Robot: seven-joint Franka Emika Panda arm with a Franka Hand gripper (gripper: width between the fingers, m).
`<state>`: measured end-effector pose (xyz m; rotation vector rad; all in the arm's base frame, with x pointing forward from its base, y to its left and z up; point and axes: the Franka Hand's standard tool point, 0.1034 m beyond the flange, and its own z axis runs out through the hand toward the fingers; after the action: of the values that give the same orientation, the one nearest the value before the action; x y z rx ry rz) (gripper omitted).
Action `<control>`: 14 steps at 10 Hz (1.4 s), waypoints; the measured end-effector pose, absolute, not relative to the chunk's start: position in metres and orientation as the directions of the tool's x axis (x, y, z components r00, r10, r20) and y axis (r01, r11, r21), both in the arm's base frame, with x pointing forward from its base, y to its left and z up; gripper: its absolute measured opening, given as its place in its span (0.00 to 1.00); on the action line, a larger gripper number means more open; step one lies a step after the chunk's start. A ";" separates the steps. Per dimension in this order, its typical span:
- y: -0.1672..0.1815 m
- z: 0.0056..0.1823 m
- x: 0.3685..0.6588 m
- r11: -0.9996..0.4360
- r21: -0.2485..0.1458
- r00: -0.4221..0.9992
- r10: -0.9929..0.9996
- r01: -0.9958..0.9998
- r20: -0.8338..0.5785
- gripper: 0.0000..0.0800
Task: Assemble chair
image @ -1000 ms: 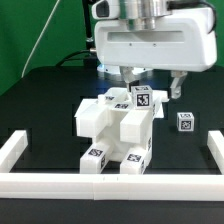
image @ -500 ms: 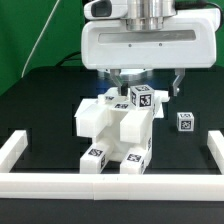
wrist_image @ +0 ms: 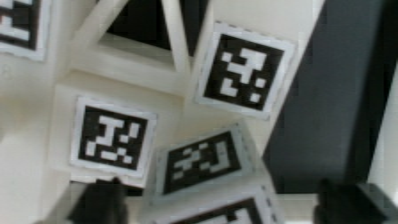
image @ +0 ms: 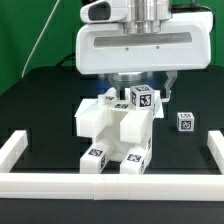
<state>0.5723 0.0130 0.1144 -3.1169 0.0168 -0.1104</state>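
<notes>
The white blocky chair stands in the middle of the black table, with square tags on its top block and on its front feet. My gripper hangs directly above its tagged top block, and the wide white hand is above the chair. In the wrist view the chair's tagged faces fill the picture. My gripper is open, with one dark fingertip on each side of a tagged chair piece. I cannot tell whether the fingers touch it.
A small loose white block with a tag lies on the table to the exterior view's right of the chair. Low white border bars run along the front, the left and the right.
The arm's hand has shifted toward the exterior view's left and now sits more squarely over the chair. The chair's top block has turned; the rest of the chair and the loose block have not moved.
</notes>
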 end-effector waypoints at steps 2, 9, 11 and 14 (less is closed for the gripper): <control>0.013 0.114 0.572 -0.985 -0.036 0.983 -0.169 -0.167 0.066 0.35; 0.012 0.114 0.573 -0.653 -0.086 0.654 -0.756 -0.753 0.016 0.36; 0.013 0.113 0.573 -0.463 -0.112 0.468 -0.883 -0.879 -0.025 0.36; 0.013 0.113 0.574 -0.347 -0.126 0.355 -0.934 -0.929 -0.048 0.36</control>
<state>0.5739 0.0132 0.1132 -2.4751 1.7128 -0.0490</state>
